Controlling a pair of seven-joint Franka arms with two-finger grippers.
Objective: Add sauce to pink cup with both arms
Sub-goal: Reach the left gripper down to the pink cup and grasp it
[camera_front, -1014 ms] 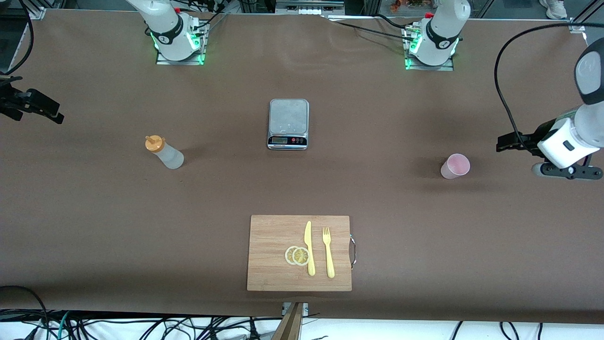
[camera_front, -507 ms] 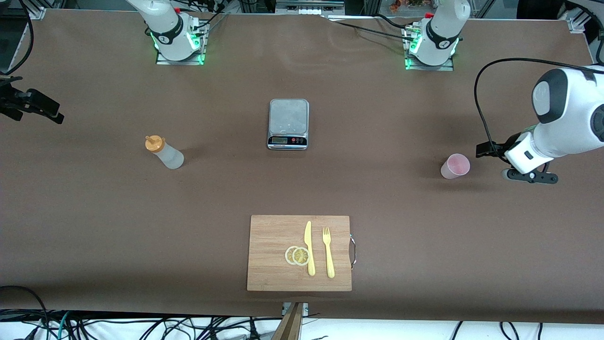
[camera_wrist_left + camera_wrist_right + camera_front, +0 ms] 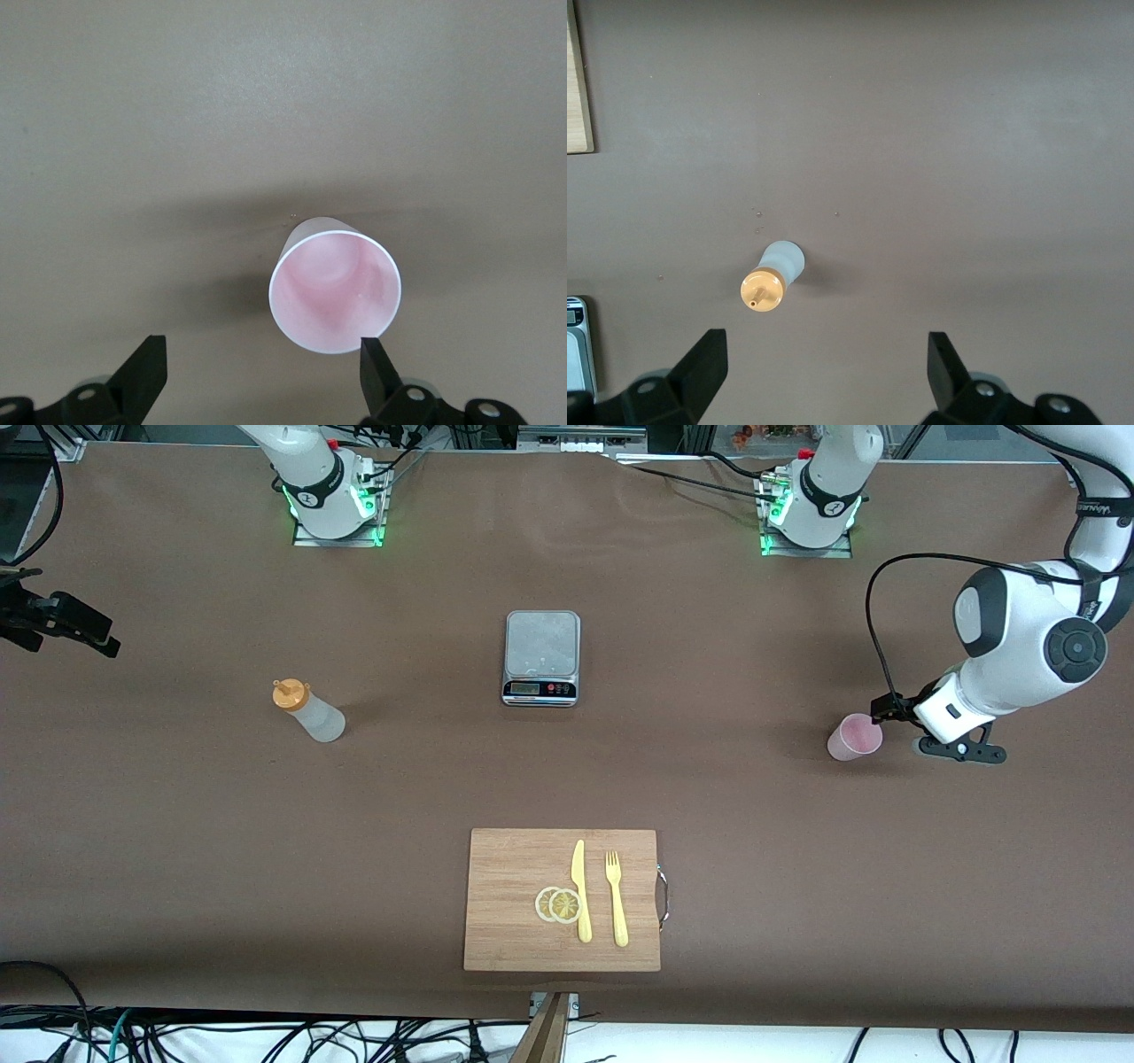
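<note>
The left hand [image 3: 261, 376] is held open just beside the pink cup [image 3: 854, 737], its fingers [image 3: 142, 372] spread wider than the rim, with nothing gripped. The cup is seen upright on the brown tabletop [image 3: 709, 779] toward the left arm's end. The right hand [image 3: 824, 372] is also open, at the right arm's end of the tabletop, well away from the sauce bottle [image 3: 307, 710], which stands untouched. A kitchen scale [image 3: 541, 657] is placed between bottle and cup.
</note>
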